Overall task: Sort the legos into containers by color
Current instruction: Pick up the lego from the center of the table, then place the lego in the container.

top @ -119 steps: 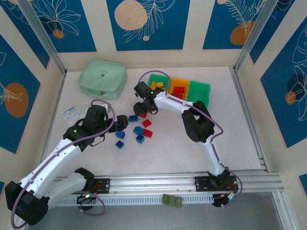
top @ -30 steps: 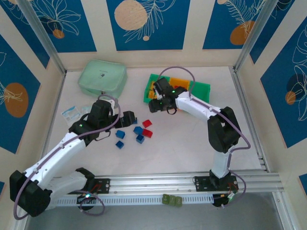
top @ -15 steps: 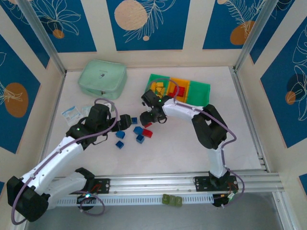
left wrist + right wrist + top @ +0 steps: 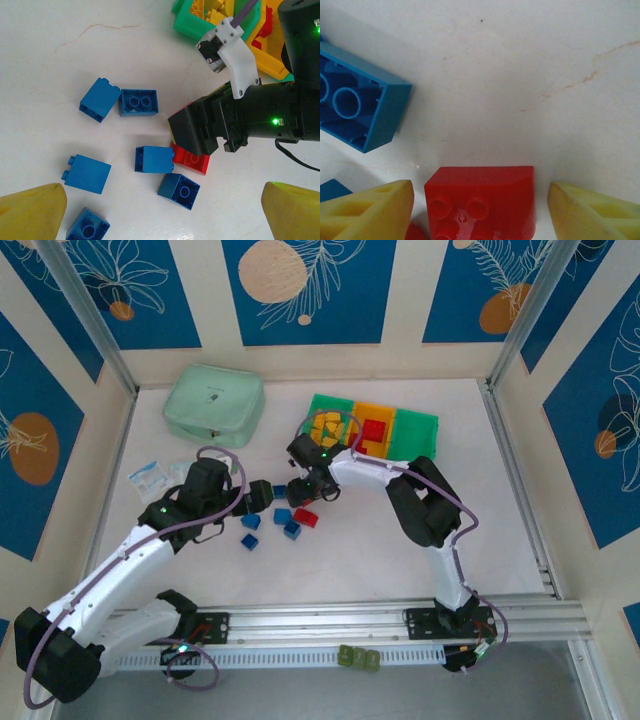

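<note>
My right gripper point(image 4: 480, 212) stands open astride a red lego point(image 4: 481, 200), with a gap on each side of the brick. From above, that gripper point(image 4: 308, 500) is low over the loose pile, just above the red lego point(image 4: 306, 517). Several blue legos point(image 4: 154, 159) lie scattered around it on the table. My left gripper point(image 4: 161, 215) hangs wide open over the pile, holding nothing, to the left of it in the top view point(image 4: 265, 495). The containers point(image 4: 416, 428) sit at the back; yellow legos point(image 4: 326, 426) fill the left green bin and red ones point(image 4: 374, 430) the orange-yellow bin.
A mint-green zip case point(image 4: 213, 403) lies at the back left. Small packets point(image 4: 150, 476) rest by the left wall. Olive-green blocks point(image 4: 358, 658) sit on the front rail. The right arm's black wrist point(image 4: 240, 122) overhangs the pile's right side.
The right gripper has swung from over the bins back down to the pile and now straddles the red lego. The left arm has barely shifted.
</note>
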Controlling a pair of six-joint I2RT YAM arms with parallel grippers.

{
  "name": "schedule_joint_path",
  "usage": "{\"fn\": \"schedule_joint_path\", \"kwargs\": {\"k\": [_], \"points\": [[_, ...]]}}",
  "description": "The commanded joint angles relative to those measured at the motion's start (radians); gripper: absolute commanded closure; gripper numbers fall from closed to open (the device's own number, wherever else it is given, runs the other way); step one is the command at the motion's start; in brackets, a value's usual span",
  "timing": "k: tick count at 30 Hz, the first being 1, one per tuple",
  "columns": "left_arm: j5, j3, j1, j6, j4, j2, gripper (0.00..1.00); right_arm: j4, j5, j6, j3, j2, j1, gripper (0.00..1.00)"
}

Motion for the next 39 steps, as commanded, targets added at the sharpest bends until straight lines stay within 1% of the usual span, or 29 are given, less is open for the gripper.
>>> {"fn": "schedule_joint_path", "kwargs": {"k": [1, 6, 11, 16, 22, 26, 30, 35, 39], "points": [[-0.016, -0.002, -0.003, 0.005, -0.006, 0.007, 0.01, -0.013, 0.013, 0.01, 0.02, 0.032, 0.001, 0.34], [-0.009, 0.003, -0.003, 0.004, 0.004, 0.018, 0.01, -0.021, 0.02, 0.009, 0.013, 0.019, -0.003, 0.44], [0.002, 0.016, -0.003, 0.007, 0.006, 0.028, 0.01, -0.02, 0.014, 0.019, 0.004, -0.019, -0.016, 0.51], [0.019, 0.024, -0.003, 0.005, 0.012, 0.032, 0.01, -0.033, 0.016, 0.026, -0.002, -0.071, -0.031, 0.53], [0.062, 0.032, -0.002, -0.001, 0.038, 0.046, 0.01, -0.06, 0.021, 0.02, -0.013, -0.162, -0.076, 0.53], [0.104, 0.04, -0.004, -0.003, 0.073, 0.074, 0.01, -0.083, 0.043, 0.005, -0.005, -0.215, -0.135, 0.53], [0.146, 0.048, -0.006, -0.01, 0.112, 0.115, 0.01, -0.108, 0.052, -0.007, 0.035, -0.232, -0.227, 0.53], [0.179, 0.06, -0.012, -0.017, 0.165, 0.17, 0.01, -0.114, 0.08, -0.018, 0.114, -0.192, -0.335, 0.53], [0.191, 0.086, -0.024, -0.02, 0.184, 0.217, 0.01, -0.123, 0.103, -0.03, 0.202, -0.117, -0.401, 0.53]]}}
